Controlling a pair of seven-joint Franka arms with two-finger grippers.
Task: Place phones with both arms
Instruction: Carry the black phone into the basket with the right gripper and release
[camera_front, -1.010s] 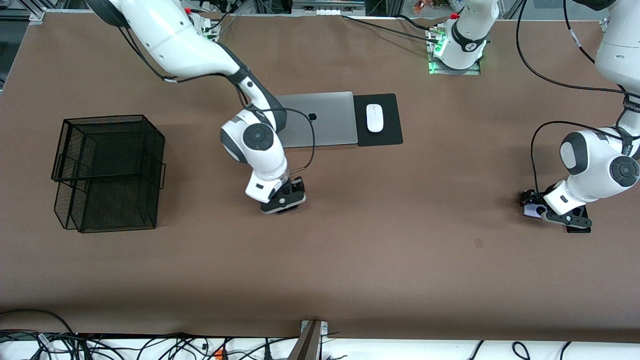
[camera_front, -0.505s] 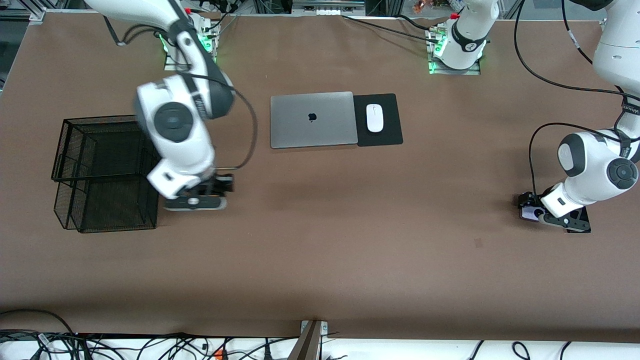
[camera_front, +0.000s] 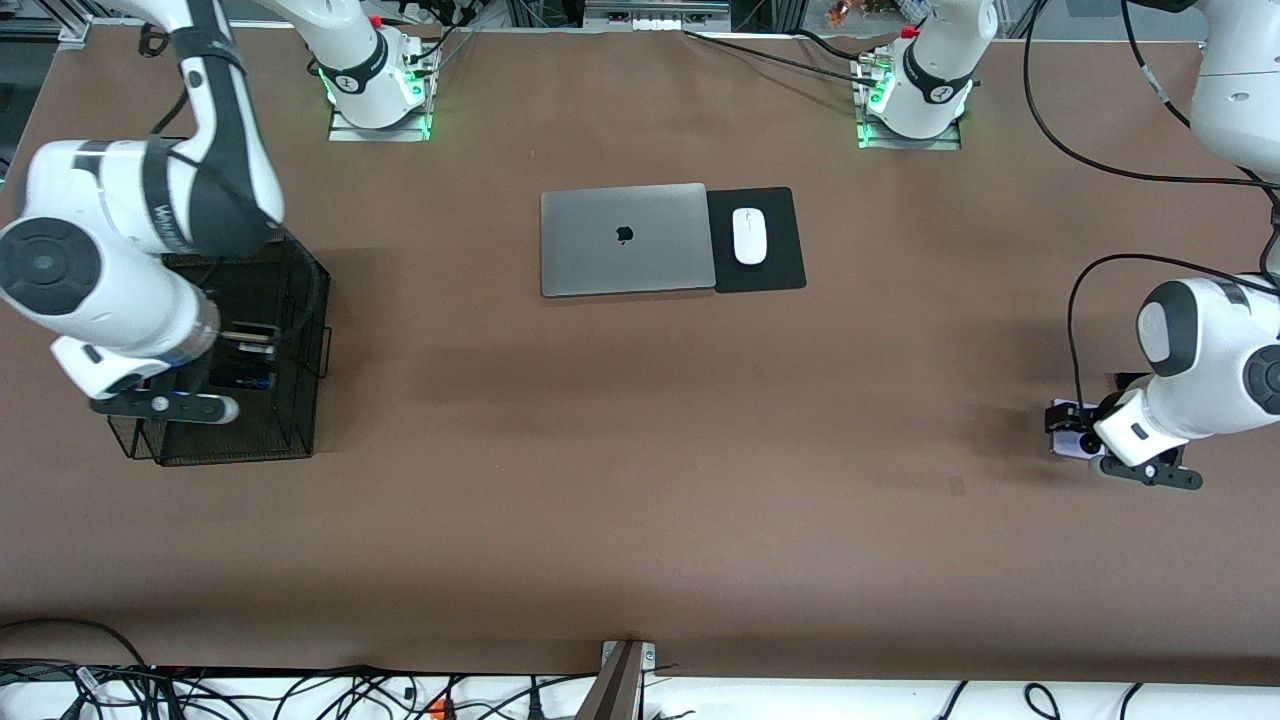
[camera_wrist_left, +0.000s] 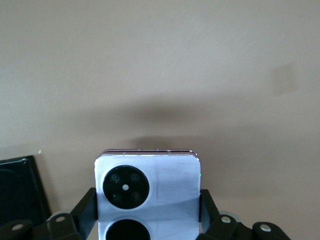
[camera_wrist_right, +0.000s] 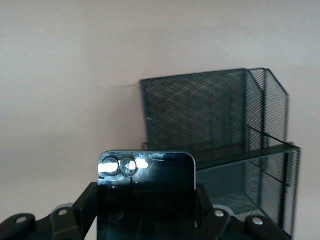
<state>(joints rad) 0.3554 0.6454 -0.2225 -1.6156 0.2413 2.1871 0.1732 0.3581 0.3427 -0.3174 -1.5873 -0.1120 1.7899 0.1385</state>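
My right gripper (camera_front: 243, 362) hangs over the black mesh basket (camera_front: 222, 440) at the right arm's end of the table. It is shut on a small black phone (camera_wrist_right: 146, 195) with two lenses, held edge to edge between the fingers (camera_wrist_right: 86, 205). The basket shows just past it in the right wrist view (camera_wrist_right: 215, 120). My left gripper (camera_front: 1072, 430) is at the left arm's end, shut on the lilac-white phone (camera_front: 1066, 443), which has two black circles (camera_wrist_left: 147, 185), and holds it a little above the table. A black slab's corner (camera_wrist_left: 20, 192) lies beside it.
A closed silver laptop (camera_front: 627, 238) lies mid-table near the arm bases. Beside it is a white mouse (camera_front: 749, 235) on a black pad (camera_front: 778, 272). Cables run along the edge nearest the front camera.
My right arm has swung from mid-table in front of the laptop to over the basket, carrying the black phone. My left gripper has shifted slightly with the lilac-white phone.
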